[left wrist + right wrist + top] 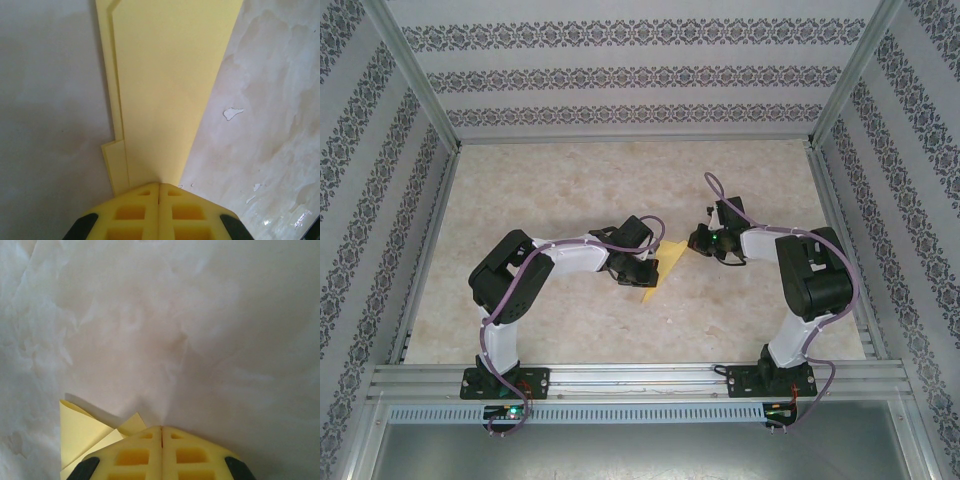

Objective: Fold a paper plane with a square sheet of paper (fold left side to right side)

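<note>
No text, label, brand, number or sign is legible.

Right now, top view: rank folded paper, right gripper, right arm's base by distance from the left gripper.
1. folded paper, centre, against the left gripper.
2. right gripper, just right of the paper.
3. right arm's base, near edge, bottom right.

The closed left hand (159, 192) meets the folded paper (165, 90) at its tip
</note>
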Motion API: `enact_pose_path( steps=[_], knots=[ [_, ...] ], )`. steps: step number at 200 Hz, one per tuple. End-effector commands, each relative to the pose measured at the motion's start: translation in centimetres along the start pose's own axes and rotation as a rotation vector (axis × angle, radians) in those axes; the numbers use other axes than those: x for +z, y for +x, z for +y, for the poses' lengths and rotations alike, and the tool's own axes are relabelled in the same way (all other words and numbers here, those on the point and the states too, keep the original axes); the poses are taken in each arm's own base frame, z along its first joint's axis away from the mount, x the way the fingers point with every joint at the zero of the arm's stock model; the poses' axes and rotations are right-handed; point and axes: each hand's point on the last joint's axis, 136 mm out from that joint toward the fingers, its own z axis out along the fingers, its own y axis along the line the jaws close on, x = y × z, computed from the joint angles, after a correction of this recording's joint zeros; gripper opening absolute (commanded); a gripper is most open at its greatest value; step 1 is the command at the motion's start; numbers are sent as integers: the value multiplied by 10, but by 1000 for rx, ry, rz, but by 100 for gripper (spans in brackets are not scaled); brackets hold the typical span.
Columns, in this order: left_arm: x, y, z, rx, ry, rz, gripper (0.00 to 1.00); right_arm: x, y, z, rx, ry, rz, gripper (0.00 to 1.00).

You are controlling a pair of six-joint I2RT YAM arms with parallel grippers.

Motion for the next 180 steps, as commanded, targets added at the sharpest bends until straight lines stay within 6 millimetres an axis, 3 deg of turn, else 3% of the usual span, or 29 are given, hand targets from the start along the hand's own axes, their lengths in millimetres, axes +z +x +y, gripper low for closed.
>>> enact_pose_path(
  steps=[1, 27, 52, 117, 140, 180],
  knots=[
    [19, 51, 63, -62, -233, 149, 2, -7, -19, -6, -21, 40, -57, 0],
    [18, 51, 62, -60, -233, 147, 2, -26, -19, 9, -31, 1, -82, 0],
    [18, 51, 63, -59, -233, 146, 2, -35, -4, 27, -35, -54, -71, 0],
    [17, 48, 60, -54, -226, 134, 2, -11, 49, 63, 16, -139, 40, 0],
    [17, 46, 57, -51, -216, 129, 2, -1, 63, 64, 41, -136, 85, 0],
    [15, 40, 49, -50, -182, 112, 2, 12, 85, 48, 71, -101, 164, 0]
  ],
)
